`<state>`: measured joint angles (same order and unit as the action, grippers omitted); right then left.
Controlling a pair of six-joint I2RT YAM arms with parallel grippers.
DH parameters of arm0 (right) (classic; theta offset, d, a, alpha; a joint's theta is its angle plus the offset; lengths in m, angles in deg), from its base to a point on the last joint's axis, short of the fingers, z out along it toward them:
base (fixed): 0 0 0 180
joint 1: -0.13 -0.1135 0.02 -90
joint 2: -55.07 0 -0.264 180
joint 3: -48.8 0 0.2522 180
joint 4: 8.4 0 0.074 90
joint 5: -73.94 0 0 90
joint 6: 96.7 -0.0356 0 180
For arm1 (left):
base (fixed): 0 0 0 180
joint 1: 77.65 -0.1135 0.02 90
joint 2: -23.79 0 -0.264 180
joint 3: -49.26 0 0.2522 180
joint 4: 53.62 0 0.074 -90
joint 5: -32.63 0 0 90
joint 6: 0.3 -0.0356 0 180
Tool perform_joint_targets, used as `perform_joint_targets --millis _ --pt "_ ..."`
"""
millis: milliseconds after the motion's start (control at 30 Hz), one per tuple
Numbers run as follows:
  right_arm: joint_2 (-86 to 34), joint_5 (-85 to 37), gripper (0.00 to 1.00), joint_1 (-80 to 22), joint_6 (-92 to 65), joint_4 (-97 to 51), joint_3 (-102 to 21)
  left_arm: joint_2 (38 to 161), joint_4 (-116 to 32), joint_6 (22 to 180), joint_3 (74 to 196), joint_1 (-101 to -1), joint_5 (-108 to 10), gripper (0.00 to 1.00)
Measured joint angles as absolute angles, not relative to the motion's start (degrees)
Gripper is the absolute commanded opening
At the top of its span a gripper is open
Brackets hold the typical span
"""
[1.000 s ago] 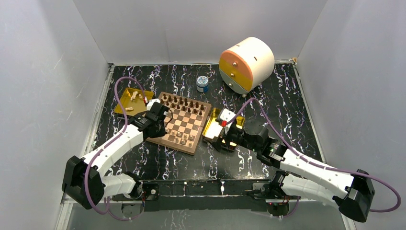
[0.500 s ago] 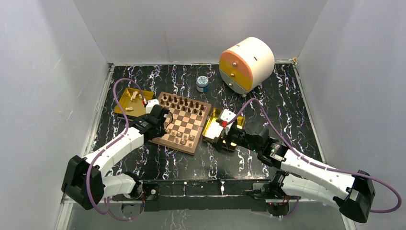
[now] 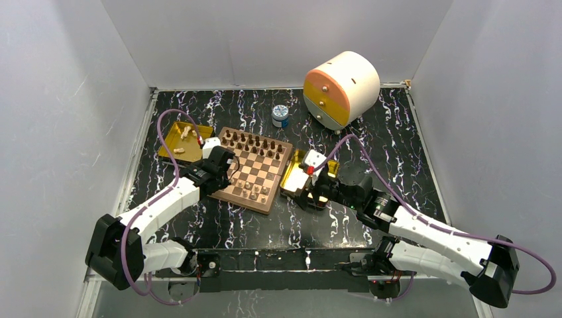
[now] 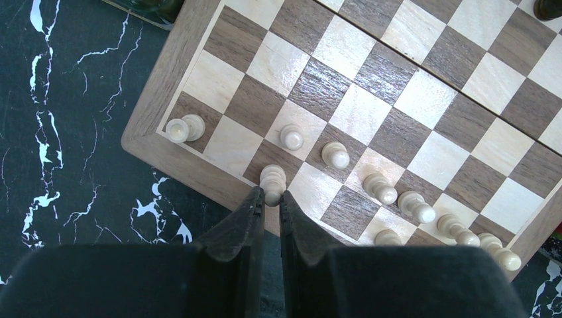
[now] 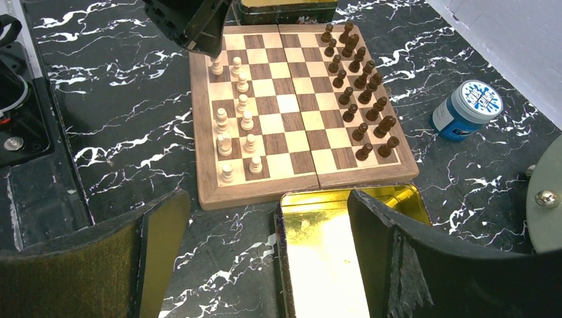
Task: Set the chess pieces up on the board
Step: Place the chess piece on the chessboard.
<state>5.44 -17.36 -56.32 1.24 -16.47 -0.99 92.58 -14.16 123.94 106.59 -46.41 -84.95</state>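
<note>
**Figure. Setting out the pale side, seen from above and from both wrists.** Over the last second the left arm has shifted a little by the near left corner of the board (image 3: 255,171), while the right arm has not moved.

The left gripper (image 4: 269,197) is almost closed. It pinches the top of a pale piece (image 4: 272,177) that stands upright on a dark square in the board's nearest row, two squares in from that corner. This is probably the seating of one more back-row piece, with release the next step.

The other pale pieces (image 5: 242,103) fill only part of the two near rows, so the task appears well advanced but unfinished. The dark pieces (image 3: 255,142) stand in two rows along the board's far side.

A gold tray (image 3: 167,147) just left of the board holds a few pale pieces. The right gripper (image 5: 268,255) hangs spread wide above a second gold tray (image 3: 291,180), which touches the board's right edge.

The bench (image 3: 397,146) is black with white marbling. Beyond the board stand a small blue jar (image 3: 280,116) and a round cream-and-orange drawer box (image 3: 341,88). Plain white walls (image 3: 265,40) enclose the bench on three sides.
</note>
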Motion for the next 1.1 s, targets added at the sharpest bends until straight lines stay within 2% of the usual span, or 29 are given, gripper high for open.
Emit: perform_joint_targets --millis 833,1100 --pt "4.70 -18.30 0.99 -56.32 1.66 -17.85 -2.70 92.69 -17.13 123.00 104.01 -46.41 -85.67 0.02" --pt "4.83 -18.37 0.99 -56.32 1.66 -17.85 -2.70 92.69 -17.20 123.18 103.99 -46.41 -85.76 0.05"
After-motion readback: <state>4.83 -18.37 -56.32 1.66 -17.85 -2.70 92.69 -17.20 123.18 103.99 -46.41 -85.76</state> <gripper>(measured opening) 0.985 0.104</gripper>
